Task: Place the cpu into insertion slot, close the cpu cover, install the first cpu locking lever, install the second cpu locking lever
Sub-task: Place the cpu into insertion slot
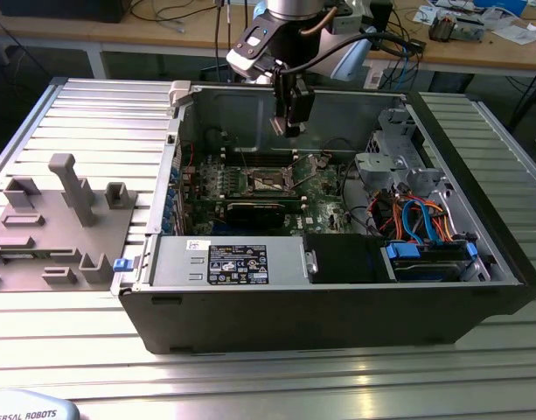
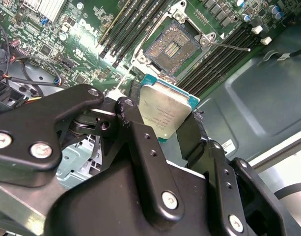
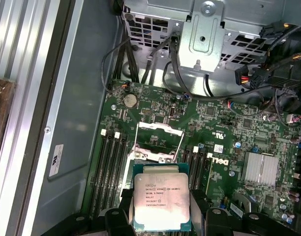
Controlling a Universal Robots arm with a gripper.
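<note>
The ribbed aluminium worktop (image 1: 250, 376) carries a big open black computer case (image 1: 337, 306), lying on its side near the worktop's middle. A green motherboard (image 1: 320, 197) covers the case floor towards its far wall. My grey arm (image 1: 294, 35) comes in over the case's far edge, wrist turned straight down, so my black two-fingered claw (image 1: 289, 131) hangs upright above the middle of the motherboard, clear of it.

The claw is clenched on the cpu (image 2: 165, 110), a small flat square chip with a shiny silver-grey top and a green rim. My black fingers (image 2: 135, 128) press on two opposite edges of it. I hold it in the air, apart from the insertion slot (image 2: 172, 47), a small square socket with its dark, gold-glinting contact field bare.

The cpu cover (image 3: 157, 129), a thin silver frame plate, sits at that socket. I cannot tell how far it is tilted.
</note>
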